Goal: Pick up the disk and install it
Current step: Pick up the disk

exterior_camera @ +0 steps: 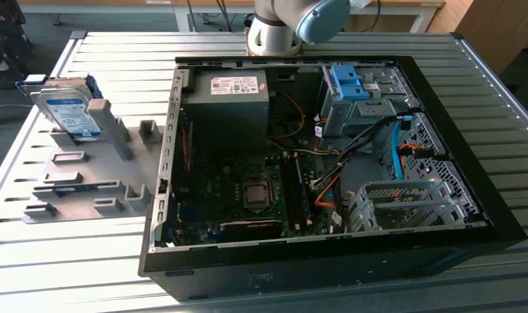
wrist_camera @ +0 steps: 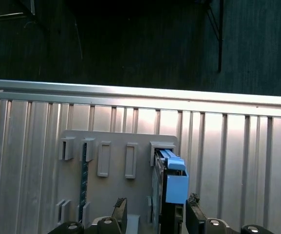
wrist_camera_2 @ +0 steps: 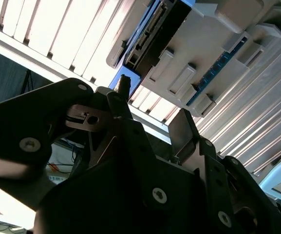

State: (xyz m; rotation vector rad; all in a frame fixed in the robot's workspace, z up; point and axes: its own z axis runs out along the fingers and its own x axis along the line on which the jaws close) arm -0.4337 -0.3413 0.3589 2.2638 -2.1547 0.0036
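Note:
The disk point(exterior_camera: 68, 111), a silver drive with a white-and-blue label in a blue carrier frame, stands on edge in a slot of the grey fixture plate point(exterior_camera: 81, 179) at the exterior view's left. In the first wrist view the disk point(wrist_camera: 172, 187) is seen edge-on with its blue frame toward the camera, in line with the gap of my gripper point(wrist_camera: 157, 207). The gripper is open, its fingertips point(wrist_camera: 121, 207) apart and holding nothing. In the second wrist view the gripper point(wrist_camera_2: 152, 105) hangs at a distance from the disk point(wrist_camera_2: 150, 34) and does not touch it.
An open computer case point(exterior_camera: 472, 215) lies on the slatted metal table point(exterior_camera: 116, 45), to the right of the fixture. Inside are a dark power supply box point(exterior_camera: 229, 104), a blue bracket point(exterior_camera: 347, 81) on a drive bay, cables and a metal cage point(exterior_camera: 394, 202). The arm point(exterior_camera: 281, 26) rises behind the case.

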